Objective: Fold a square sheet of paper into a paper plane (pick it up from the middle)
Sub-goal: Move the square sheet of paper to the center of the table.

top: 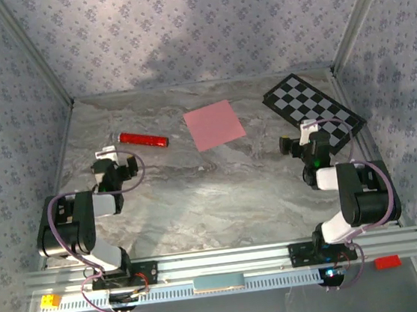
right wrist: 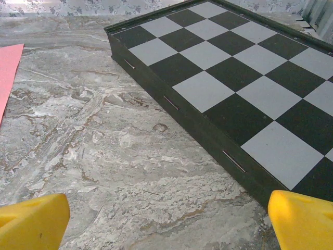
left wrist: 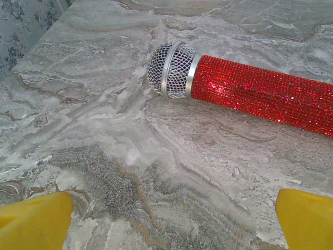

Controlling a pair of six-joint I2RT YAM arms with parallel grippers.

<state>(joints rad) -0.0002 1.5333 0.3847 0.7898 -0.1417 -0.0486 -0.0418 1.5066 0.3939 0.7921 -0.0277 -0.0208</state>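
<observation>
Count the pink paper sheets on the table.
1. The square sheet of paper lies flat, back-centre, between the red microphone to its left and the checkerboard to its right. Sheets stacked beneath can't be ruled out.

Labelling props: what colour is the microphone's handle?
The microphone handle is glittery red, clearest in the left wrist view.

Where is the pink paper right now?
In the top view the pink paper lies flat near the far middle of the table, between the red microphone on its left and the checkerboard on its right, touching neither.
</observation>
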